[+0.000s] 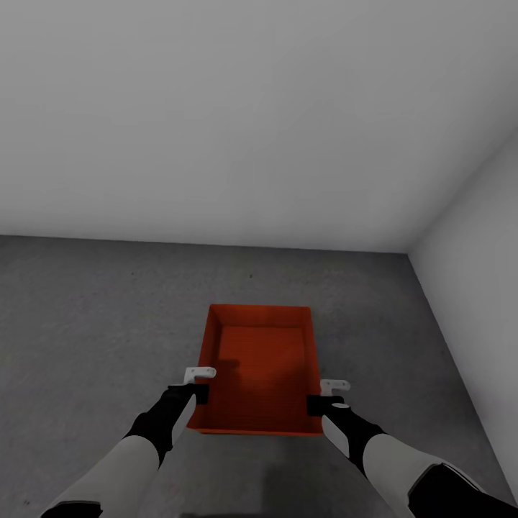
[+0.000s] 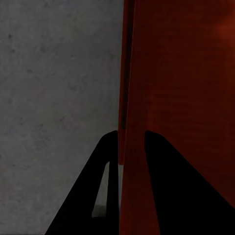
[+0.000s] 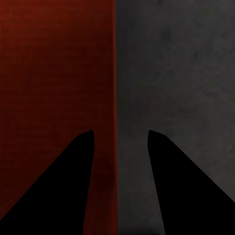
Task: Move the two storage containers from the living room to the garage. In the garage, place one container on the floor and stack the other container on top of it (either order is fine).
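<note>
One orange-red storage container (image 1: 262,374) lies open side up on the grey concrete floor (image 1: 101,324) of the garage, near a corner of white walls. My left gripper (image 1: 196,385) (image 2: 131,134) straddles the container's left wall (image 2: 128,98) near the front corner, its dark fingers still open around the rim. At the right wall (image 3: 115,98), my right gripper (image 1: 327,396) (image 3: 121,132) has one finger inside and one outside, with a clear gap on both sides of the rim. The other storage container is out of view.
A plain white wall (image 1: 252,122) rises a short way beyond the container. A second white wall (image 1: 482,259) runs along the right. Bare concrete (image 1: 79,388) stretches away to the left.
</note>
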